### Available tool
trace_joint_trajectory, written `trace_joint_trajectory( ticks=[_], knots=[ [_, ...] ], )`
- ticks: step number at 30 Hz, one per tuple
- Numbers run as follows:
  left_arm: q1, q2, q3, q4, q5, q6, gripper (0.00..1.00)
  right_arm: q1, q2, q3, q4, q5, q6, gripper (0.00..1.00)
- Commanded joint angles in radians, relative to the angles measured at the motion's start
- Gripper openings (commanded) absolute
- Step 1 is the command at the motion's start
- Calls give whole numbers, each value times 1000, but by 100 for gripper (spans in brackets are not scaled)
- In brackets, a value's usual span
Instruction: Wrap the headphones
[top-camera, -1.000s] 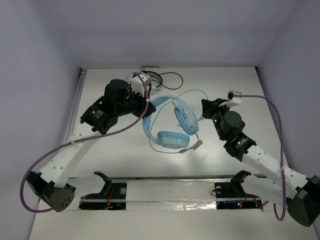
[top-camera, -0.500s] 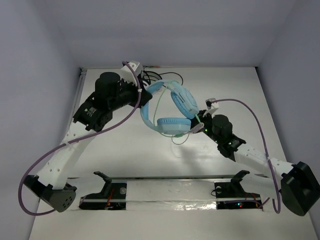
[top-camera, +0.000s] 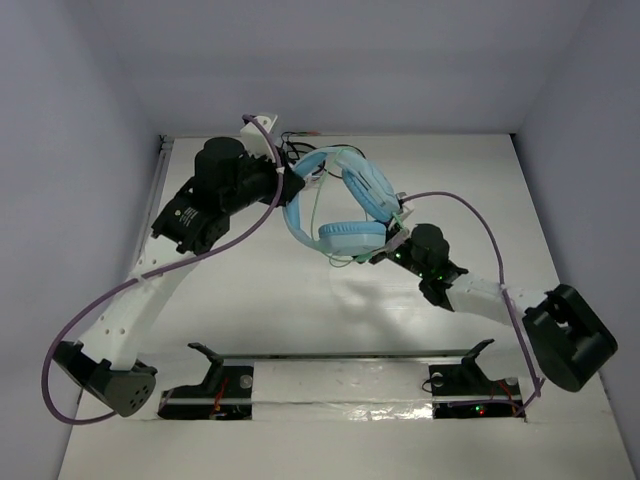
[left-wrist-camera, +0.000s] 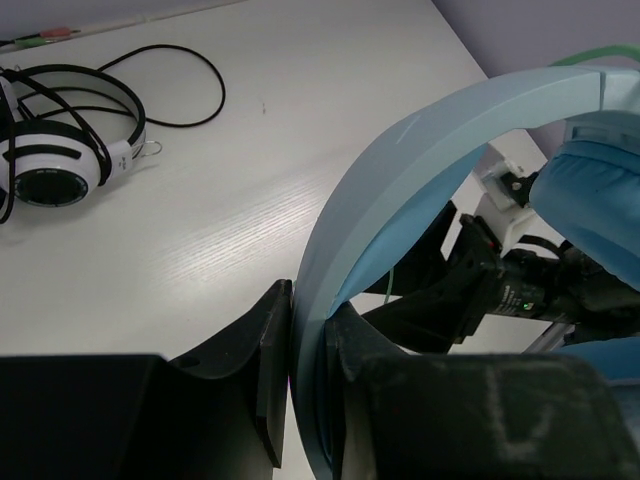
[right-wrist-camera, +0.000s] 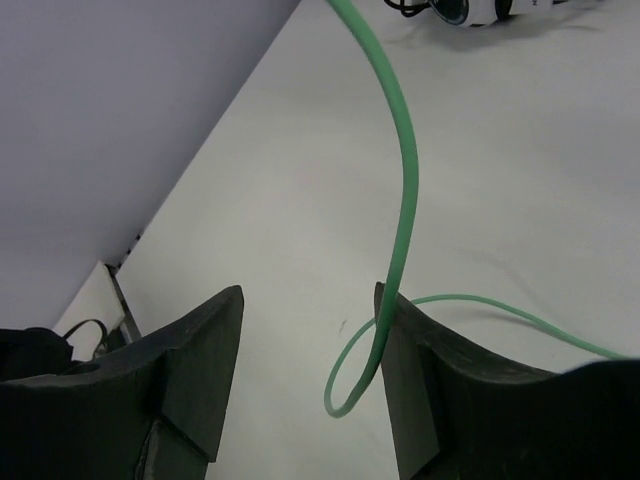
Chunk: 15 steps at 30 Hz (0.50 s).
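1. Headphones (top-camera: 345, 205), the light blue pair, hang above the far middle of the table (top-camera: 250, 300), between the two arms.
2. The left gripper (left-wrist-camera: 310, 310) is clamped narrow on the wide blue band (left-wrist-camera: 400, 170), one finger on each face of it.
3. The right gripper (right-wrist-camera: 310, 340) stands with its jaws apart and grips nothing; from overhead it sits just beside the lower ear cup (top-camera: 350, 238).
4. The pale-green cable (right-wrist-camera: 405, 150) drops through the gap between those jaws, curls into a small loop against one finger, and runs off sideways.
5. A smaller black-and-white pair (left-wrist-camera: 60, 150) with a black lead lies on the table at the far edge, behind the left gripper.
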Motion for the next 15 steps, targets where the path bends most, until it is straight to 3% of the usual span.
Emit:
trace_joint_trajectory(
  ticks=[1, 5, 15],
  knots=[
    [3, -11, 105, 89, 1, -59, 0, -7, 83, 33, 208, -28, 20, 62],
    [3, 1, 160, 67, -4, -62, 0, -7, 202, 25, 311, 0, 16, 72],
    [3, 24, 220, 69, 12, -94, 0, -7, 386, 11, 532, 99, 16, 71]
  ],
)
